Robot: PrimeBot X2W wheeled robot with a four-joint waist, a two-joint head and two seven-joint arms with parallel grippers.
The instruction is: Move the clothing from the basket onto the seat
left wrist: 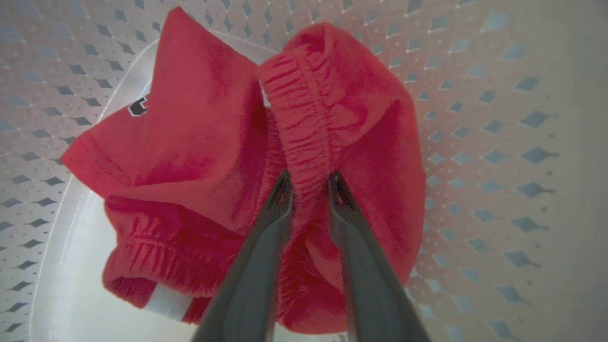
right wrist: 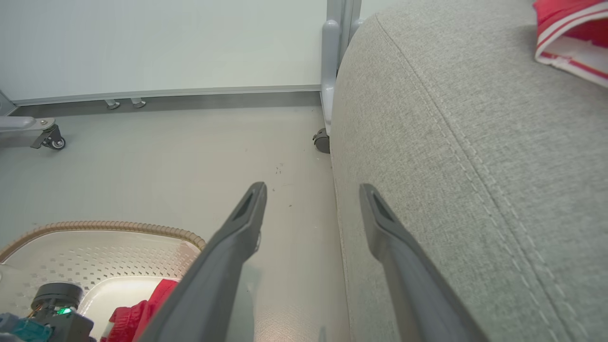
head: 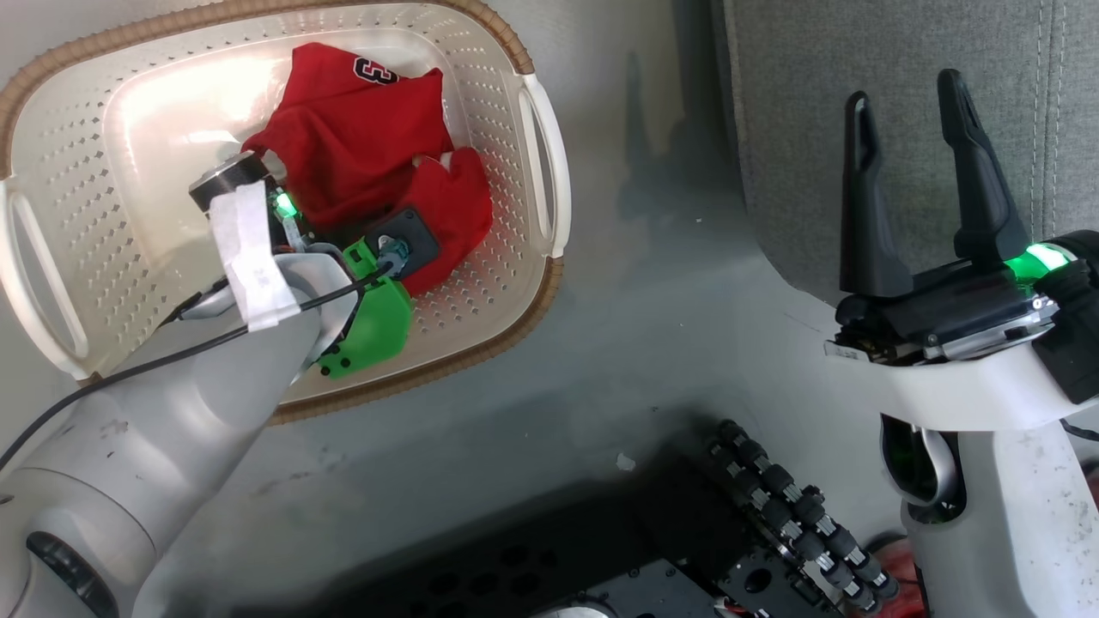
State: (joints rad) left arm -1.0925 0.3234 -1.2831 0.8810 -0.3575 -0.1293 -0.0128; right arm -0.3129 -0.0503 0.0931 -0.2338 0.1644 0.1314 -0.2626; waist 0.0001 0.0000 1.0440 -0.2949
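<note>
The clothing [head: 361, 146] is heaped inside the basket [head: 129, 172], on its floor and toward its far and right walls. A dark number patch [head: 375, 71] is shown on the fold lying nearest the basket's far wall. In the left wrist view, a white stripe [left wrist: 166, 301] is seen on the hem of the red heap [left wrist: 190, 142], with the basket's perforated wall [left wrist: 475, 118] all around it.

The left gripper [left wrist: 308, 183] is lowered into the basket from its near rim. Its two fingers [left wrist: 280, 204] are drawn close together, and a gathered, elasticated band of the red cloth is pinched between the tips.

The right gripper [head: 906, 94] is held outside the basket, well off to its right. Its fingers [right wrist: 247, 223] are spread wide and nothing is held between them.

The seat [head: 790, 129] is set to the right of the basket and is parted from it by a strip of grey floor [head: 644, 300]. In the right wrist view, a striped red piece [right wrist: 570, 33] is seen lying on the seat [right wrist: 475, 166], well away from the basket [right wrist: 95, 256].
</note>
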